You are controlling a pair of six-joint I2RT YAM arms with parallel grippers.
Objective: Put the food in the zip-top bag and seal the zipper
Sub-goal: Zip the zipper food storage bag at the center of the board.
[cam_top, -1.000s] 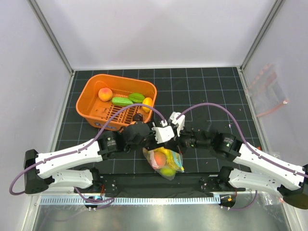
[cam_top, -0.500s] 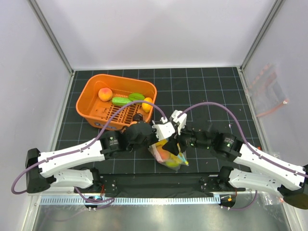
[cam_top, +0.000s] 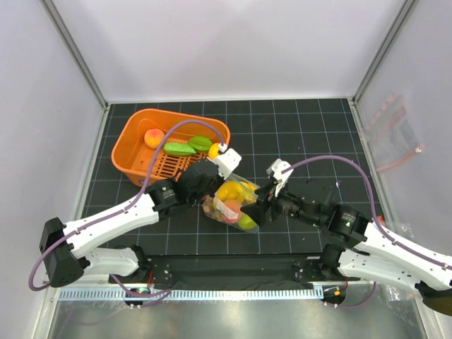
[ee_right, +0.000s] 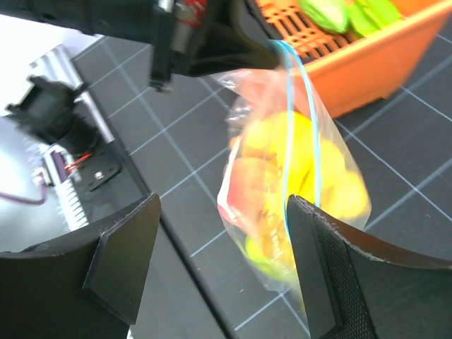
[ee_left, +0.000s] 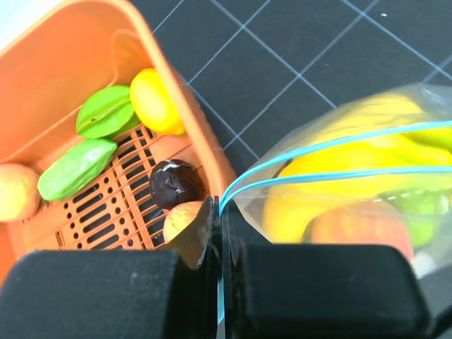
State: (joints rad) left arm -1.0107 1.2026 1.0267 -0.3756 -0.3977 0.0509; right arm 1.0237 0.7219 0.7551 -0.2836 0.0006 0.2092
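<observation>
Now we are clamping our left fingers [ee_left: 203, 229] tight on the bag [cam_top: 229, 206]'s zipper [ee_left: 318, 145], food [ee_left: 332, 194] inside; our right fingers [ee_right: 123, 265] are standing wide open, empty.

1. From above, the light is bright, even and diffuse. The pale walls [cam_top: 226, 49] wash out, and the black gridded table [cam_top: 318, 134] carries only soft, faint shadows.
2. In my left wrist view, my left tool [ee_left: 219, 282] is a dark, out-of-focus mass. The clear plastic bag with a teal strip [ee_left: 353, 183] shows a whitish sheen.
3. My right wrist view is soft throughout. The orange slotted plastic basket [ee_right: 367, 56] is smeared, and my right tool [ee_right: 222, 261] is blurred and unlit.
</observation>
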